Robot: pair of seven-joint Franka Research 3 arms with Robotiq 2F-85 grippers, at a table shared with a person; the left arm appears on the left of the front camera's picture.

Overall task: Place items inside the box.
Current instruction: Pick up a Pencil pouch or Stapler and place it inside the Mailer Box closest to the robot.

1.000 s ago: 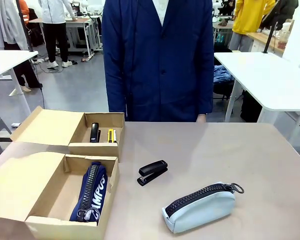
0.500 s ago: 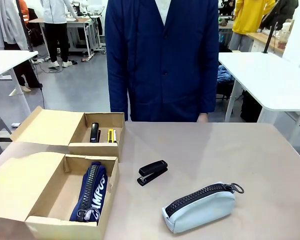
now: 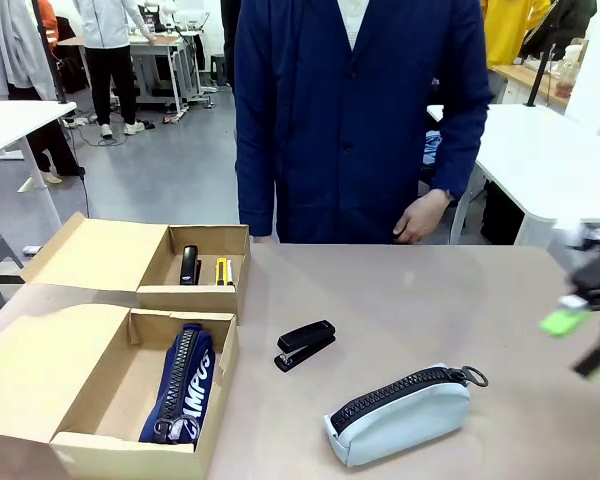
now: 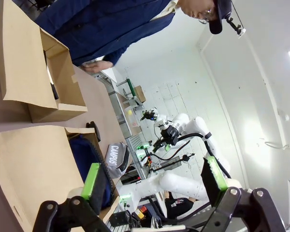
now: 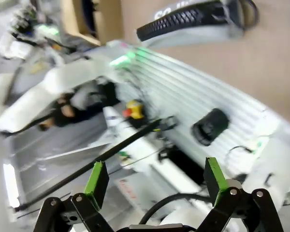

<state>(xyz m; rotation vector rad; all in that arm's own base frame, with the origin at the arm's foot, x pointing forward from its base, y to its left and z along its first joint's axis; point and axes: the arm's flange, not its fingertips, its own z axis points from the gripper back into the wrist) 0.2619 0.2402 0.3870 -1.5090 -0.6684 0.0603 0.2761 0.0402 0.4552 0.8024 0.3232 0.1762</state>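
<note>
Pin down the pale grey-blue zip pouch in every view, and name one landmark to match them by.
Front view: the pale grey-blue zip pouch lies lower centre-right, zip up.
Left wrist view: probably the grey shape at lower centre, past the box wall; not certain.
Right wrist view: the pouch at the top edge, right of centre, blurred.
Shared landmark: the open cardboard boxes, off to one side of the pouch in each view.

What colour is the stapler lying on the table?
Black. The stapler shows best in the front view.
</note>
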